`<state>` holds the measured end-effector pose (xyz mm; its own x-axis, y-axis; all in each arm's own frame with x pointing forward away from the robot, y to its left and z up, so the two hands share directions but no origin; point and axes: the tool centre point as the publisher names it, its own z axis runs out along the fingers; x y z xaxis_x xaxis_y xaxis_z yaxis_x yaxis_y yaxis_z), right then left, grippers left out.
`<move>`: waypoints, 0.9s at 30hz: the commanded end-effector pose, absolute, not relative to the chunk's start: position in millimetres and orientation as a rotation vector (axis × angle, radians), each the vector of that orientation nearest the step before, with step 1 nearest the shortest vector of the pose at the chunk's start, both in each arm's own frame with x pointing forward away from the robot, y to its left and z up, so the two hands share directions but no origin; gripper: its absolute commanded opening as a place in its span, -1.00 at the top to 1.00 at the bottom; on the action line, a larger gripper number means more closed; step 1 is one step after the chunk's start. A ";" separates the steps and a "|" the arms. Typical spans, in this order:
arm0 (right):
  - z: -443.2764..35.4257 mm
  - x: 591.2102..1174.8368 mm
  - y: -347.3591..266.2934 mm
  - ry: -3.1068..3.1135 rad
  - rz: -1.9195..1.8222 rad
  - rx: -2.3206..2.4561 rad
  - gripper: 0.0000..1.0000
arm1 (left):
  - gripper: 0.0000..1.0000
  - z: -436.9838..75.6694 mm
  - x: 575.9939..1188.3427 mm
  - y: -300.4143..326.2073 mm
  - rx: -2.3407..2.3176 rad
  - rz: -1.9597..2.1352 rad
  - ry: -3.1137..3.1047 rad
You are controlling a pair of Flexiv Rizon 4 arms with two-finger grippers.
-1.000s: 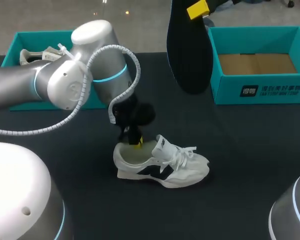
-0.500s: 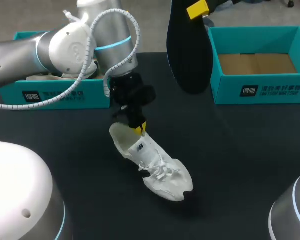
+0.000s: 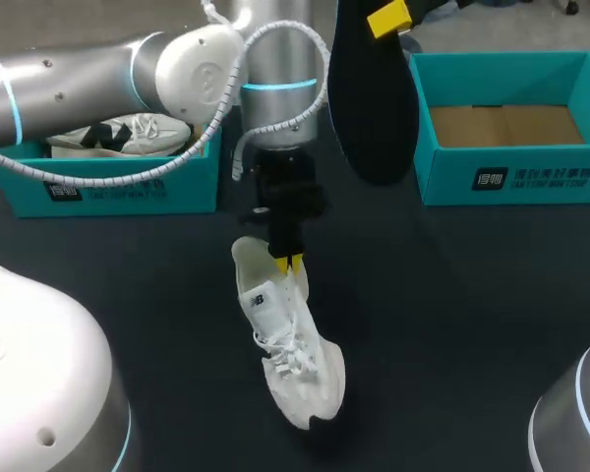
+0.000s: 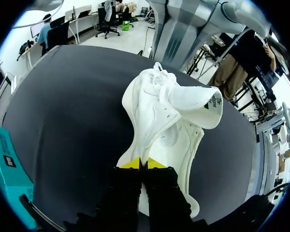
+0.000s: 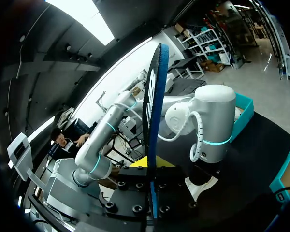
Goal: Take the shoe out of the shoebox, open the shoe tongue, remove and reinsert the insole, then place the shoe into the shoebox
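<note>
1. The table [image 3: 492,295] has a flat, matte black surface.
2. Two open teal shoeboxes stand along its far edge. The left shoebox [image 3: 108,187] contains a second shoe [image 3: 128,133], white with dark markings. The right shoebox [image 3: 511,182] shows only its brown cardboard floor.
3. The shoe [image 3: 295,344] is a white sneaker located between the two boxes, nearer the front of the table. Its heel end points to the far side and is raised at the left gripper [image 3: 287,262]. Its toe points to the near edge. Toe contact with the table cannot be confirmed.
4. The left arm [image 3: 98,69] enters from the left, passes over the left shoebox and turns its wrist down at a tilt above the heel.
5. In the left wrist view, the left gripper [image 4: 142,163] has its yellow tips pressed together on the rim of the shoe [image 4: 154,111] opening. The tongue [image 4: 198,104] is folded up and out to one side, away from the opening.
6. The right gripper [image 3: 388,20] is high above the far edge, just beside the right shoebox. It is clamped on the upper end of the black insole [image 3: 374,98], which hangs vertically, clear of the table.
7. In the right wrist view, the insole [image 5: 152,121] stands edge-on between the fingers of the right gripper [image 5: 152,162], one yellow tip on each face.
</note>
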<state>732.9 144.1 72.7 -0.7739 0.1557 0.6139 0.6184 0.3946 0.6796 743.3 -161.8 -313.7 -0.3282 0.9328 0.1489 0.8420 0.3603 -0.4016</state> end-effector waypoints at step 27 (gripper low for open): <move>73.0 734.7 145.4 -2.203 -1.351 -0.662 1.00 | -0.88 -349.6 735.4 -194.5 -1.758 0.248 -2.106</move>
<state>732.9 144.1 72.7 -0.7739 0.1558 0.6138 0.6184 0.3948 0.6795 739.7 -200.5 -347.2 -0.1308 0.9700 0.2048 0.9051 0.2011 -0.3747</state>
